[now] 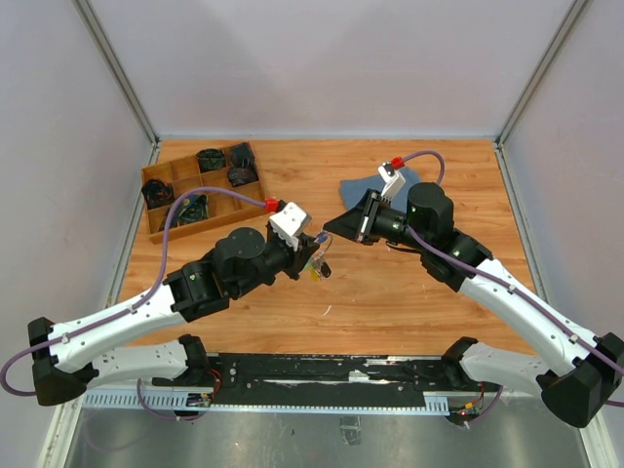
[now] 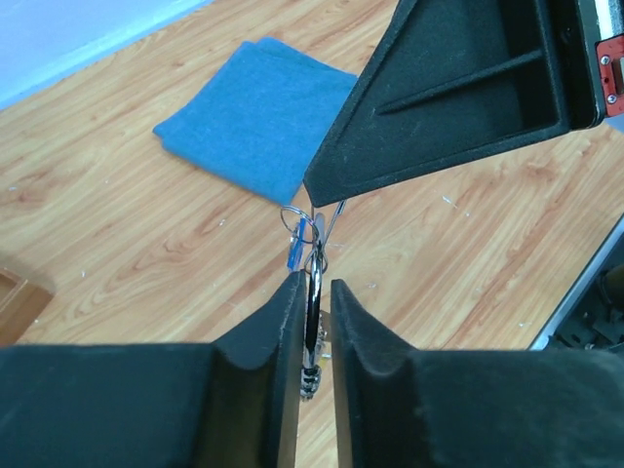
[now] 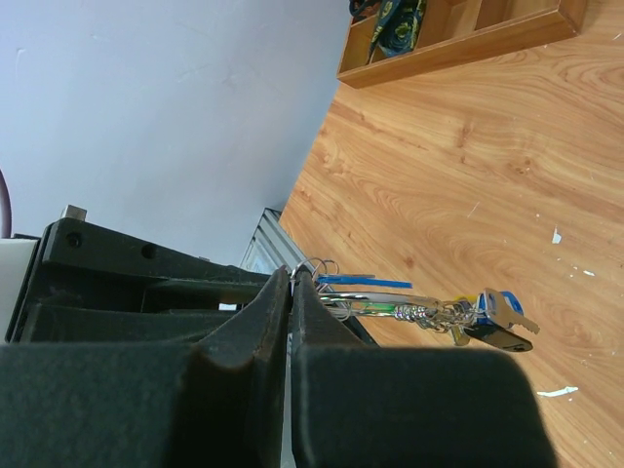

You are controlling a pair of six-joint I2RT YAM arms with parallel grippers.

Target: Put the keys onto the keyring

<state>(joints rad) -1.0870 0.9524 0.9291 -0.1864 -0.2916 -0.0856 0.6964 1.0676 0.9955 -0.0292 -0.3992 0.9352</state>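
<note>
My left gripper (image 1: 310, 250) is shut on the keyring (image 2: 314, 310), a silver wire ring seen edge-on between its fingers, above the table. The ring's bunch of keys (image 1: 318, 266) hangs below it, and shows in the right wrist view (image 3: 492, 317) with a black head. A bright blue key (image 2: 297, 250) on a small silver ring sits at the keyring's top and also shows in the right wrist view (image 3: 363, 283). My right gripper (image 1: 330, 226) meets the left gripper tip to tip. It is shut on a thin silver loop (image 3: 310, 267) beside the blue key. The duller blue-grey key cannot be told apart.
A wooden compartment tray (image 1: 156, 210) with dark bundles stands at the back left and shows in the right wrist view (image 3: 458, 44). A folded blue cloth (image 1: 359, 187) lies behind the right gripper, and is seen in the left wrist view (image 2: 258, 117). A metal rail (image 1: 322, 372) runs along the near edge.
</note>
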